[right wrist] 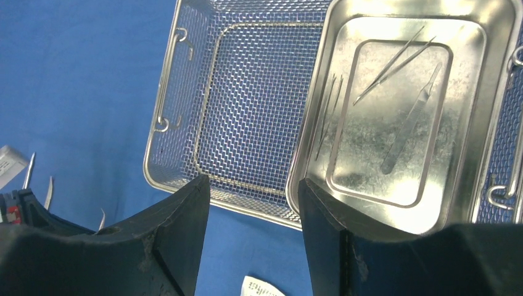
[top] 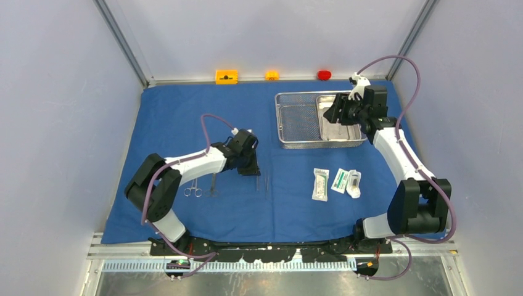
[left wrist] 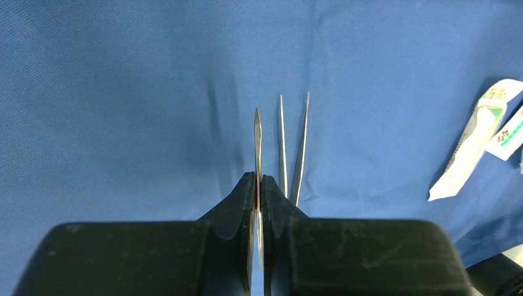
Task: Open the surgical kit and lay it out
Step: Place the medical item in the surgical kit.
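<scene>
Gripping a slim pointed tool (left wrist: 258, 135) in the left gripper (left wrist: 258, 188), jaws clenched on its shaft, low over the blue cloth (left wrist: 123, 92), just beside the tweezers (left wrist: 295, 142). Likely mid lay-out of the tools; next, setting this one down flat alongside, then letting go. Holding the right gripper (right wrist: 253, 209) spread and empty above the near edge of the steel tray (right wrist: 382, 179). Inside that tray, seated in the mesh basket (right wrist: 247, 105): second tweezers (right wrist: 395, 61), a flat handle (right wrist: 412, 120), a thin pair (right wrist: 328, 111). Nothing visible elsewhere in the basket. On the cloth: three packets (top: 340, 180), scissors (top: 193, 190).
</scene>
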Robot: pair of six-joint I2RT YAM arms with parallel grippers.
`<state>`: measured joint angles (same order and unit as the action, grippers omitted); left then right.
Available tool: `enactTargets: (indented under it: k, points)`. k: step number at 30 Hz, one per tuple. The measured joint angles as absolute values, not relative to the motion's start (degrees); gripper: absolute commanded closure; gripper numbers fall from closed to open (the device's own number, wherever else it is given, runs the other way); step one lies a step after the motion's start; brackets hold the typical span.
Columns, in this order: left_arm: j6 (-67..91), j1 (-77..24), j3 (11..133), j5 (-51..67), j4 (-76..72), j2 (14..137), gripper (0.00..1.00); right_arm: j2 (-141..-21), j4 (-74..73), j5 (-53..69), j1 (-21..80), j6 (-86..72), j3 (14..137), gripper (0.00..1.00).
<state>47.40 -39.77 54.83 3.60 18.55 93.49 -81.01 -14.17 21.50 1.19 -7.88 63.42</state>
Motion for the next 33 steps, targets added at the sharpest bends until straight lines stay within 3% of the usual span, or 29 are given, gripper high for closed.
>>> enactTargets:
  k: [21,33]
  points:
    - [47.6,-41.5,54.3,2.8,18.4,96.3,1.0,-78.6,-13.7,22.5,-1.5,-9.0,60.4,0.41]
    - [47.6,-42.5,54.3,2.6,18.2,96.9,0.95,-78.5,-13.7,22.6,-1.7,-9.2,60.0,0.4]
